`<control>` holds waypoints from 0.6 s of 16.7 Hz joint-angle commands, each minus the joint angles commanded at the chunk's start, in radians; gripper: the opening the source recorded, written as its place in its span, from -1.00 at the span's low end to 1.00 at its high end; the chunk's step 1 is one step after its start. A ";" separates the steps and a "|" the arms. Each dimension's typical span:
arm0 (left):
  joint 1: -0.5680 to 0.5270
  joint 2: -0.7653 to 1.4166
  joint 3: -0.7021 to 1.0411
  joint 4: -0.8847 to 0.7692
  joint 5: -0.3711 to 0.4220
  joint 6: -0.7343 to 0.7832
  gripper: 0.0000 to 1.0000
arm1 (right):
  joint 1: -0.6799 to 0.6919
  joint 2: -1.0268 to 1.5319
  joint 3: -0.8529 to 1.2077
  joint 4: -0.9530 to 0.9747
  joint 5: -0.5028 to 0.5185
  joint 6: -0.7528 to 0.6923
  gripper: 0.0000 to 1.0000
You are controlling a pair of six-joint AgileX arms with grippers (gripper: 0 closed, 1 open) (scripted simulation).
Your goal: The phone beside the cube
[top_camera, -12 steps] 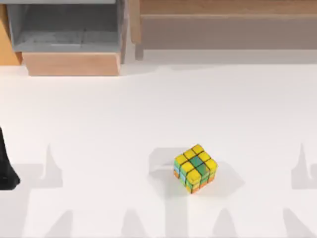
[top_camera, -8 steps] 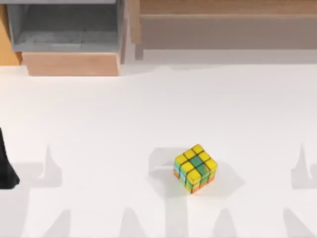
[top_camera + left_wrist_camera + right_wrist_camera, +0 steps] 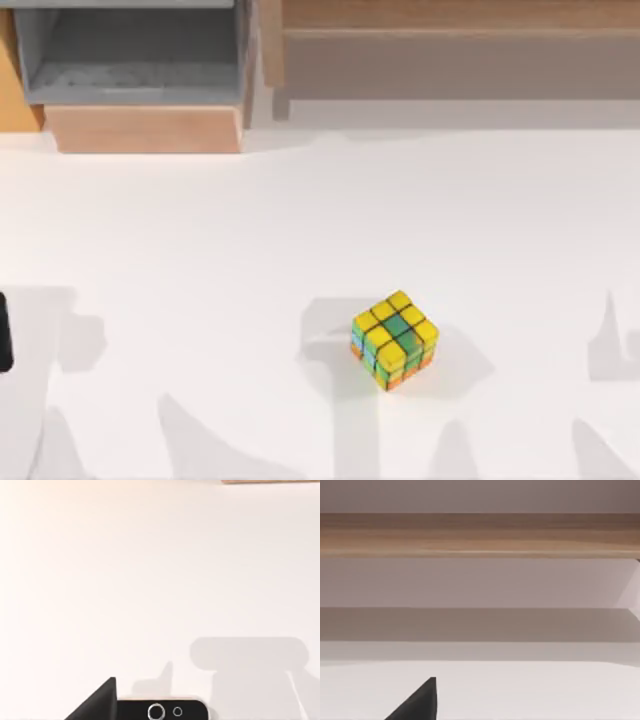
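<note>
Left claw (image 3: 95,707), finger state indeterminable, poised just above the phone (image 3: 162,711); the cube (image 3: 394,339) lies well apart rightward. Grip the phone's long edges squarely before lifting.

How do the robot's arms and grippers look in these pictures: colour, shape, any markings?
Little of them is in frame. Each wrist view catches one finger: the left finger and the right finger are plain matte black wedges tapering to a point, without markings or cables.
</note>
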 joint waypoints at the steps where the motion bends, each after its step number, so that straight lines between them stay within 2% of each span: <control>1: 0.019 0.099 0.051 -0.050 0.000 0.017 1.00 | 0.000 0.000 0.000 0.000 0.000 0.000 1.00; 6: 0.107 0.583 0.292 -0.287 0.000 0.097 1.00 | 0.000 0.000 0.000 0.000 0.000 0.000 1.00; 10: 0.161 0.869 0.442 -0.436 0.000 0.146 1.00 | 0.000 0.000 0.000 0.000 0.000 0.000 1.00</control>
